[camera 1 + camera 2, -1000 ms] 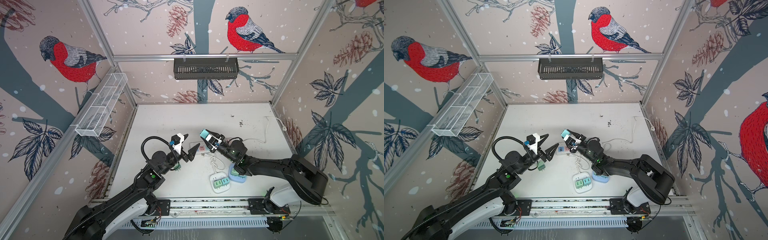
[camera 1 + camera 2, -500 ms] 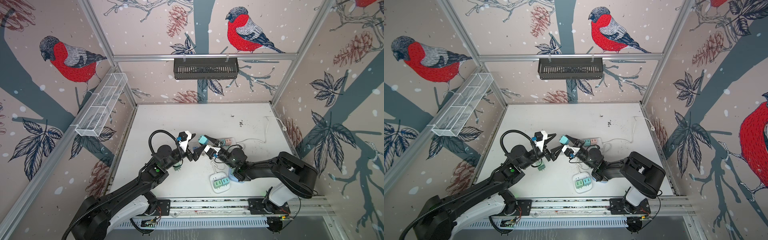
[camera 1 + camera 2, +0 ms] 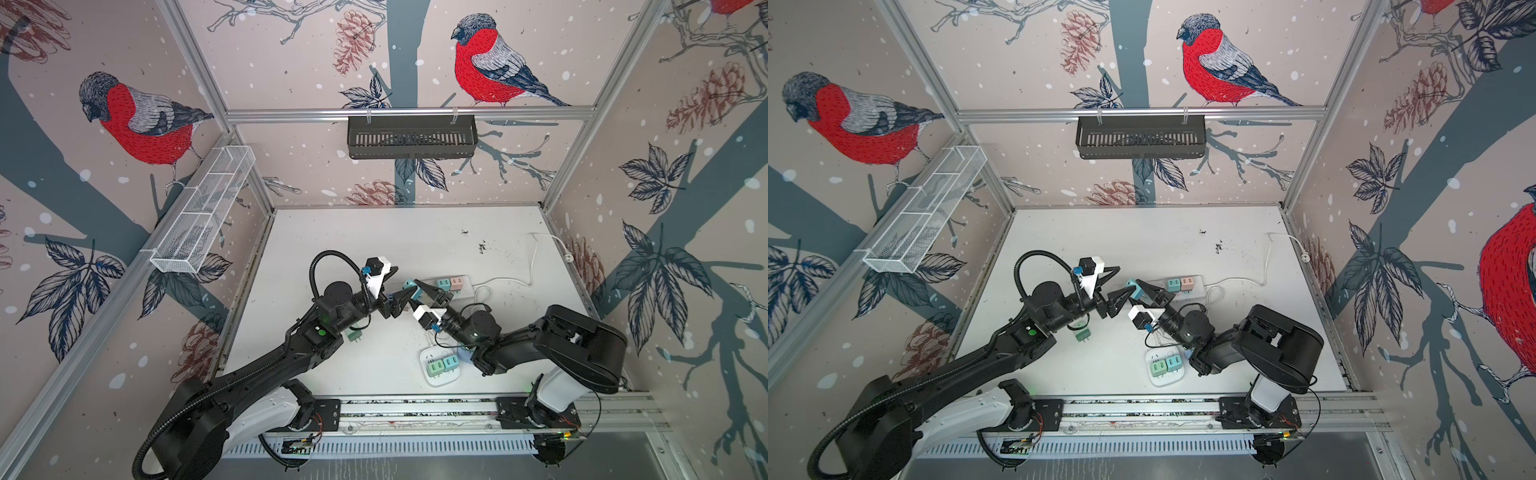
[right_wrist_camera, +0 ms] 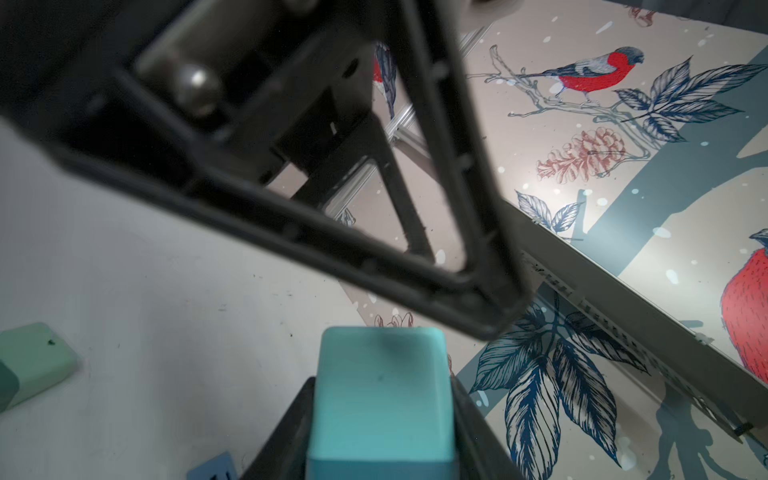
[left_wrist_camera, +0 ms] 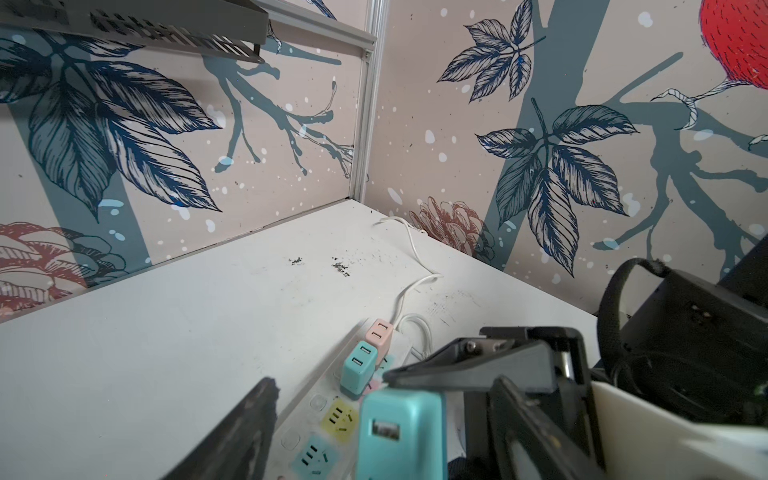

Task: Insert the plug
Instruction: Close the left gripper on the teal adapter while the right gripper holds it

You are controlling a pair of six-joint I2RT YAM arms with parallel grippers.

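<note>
Seeing teal plug (image 3: 409,285) pinched in right gripper (image 3: 417,291), jaws clamped on 2 opposite sides, lifted off the table (image 3: 374,241) over the left end of the white power strip (image 3: 469,291). Can't see prongs in any view, so can't tell contact with the strip. Same in right wrist view: plug body wedged between 2 black fingers (image 4: 278,440).

Seeing left gripper (image 3: 404,281) spread wide, gripping nothing, reaching in from the opposite side with the plug between its fingertips. Reading nearer fingertip as just beside the plug in both top views, farther fingertip clear of it. Can't tell touching or not from right wrist view; only getting a triangular finger frame hanging close over the plug end.

On the strip: seeing teal adapter (image 3: 443,284) and pink adapter (image 3: 457,283) plugged in side by side, touching, toward the cord end. Spotting free yellow socket (image 5: 338,417) just beside the held plug in left wrist view. Tracing white cord (image 3: 532,266) off toward the right wall.

Elsewhere: seeing white square hub (image 3: 440,379) near the front edge, 2 greenish adapters (image 3: 436,367) seated in it. Seeing mint plug (image 3: 354,336) lying loose on the table under the left arm, prongs toward the front.
</note>
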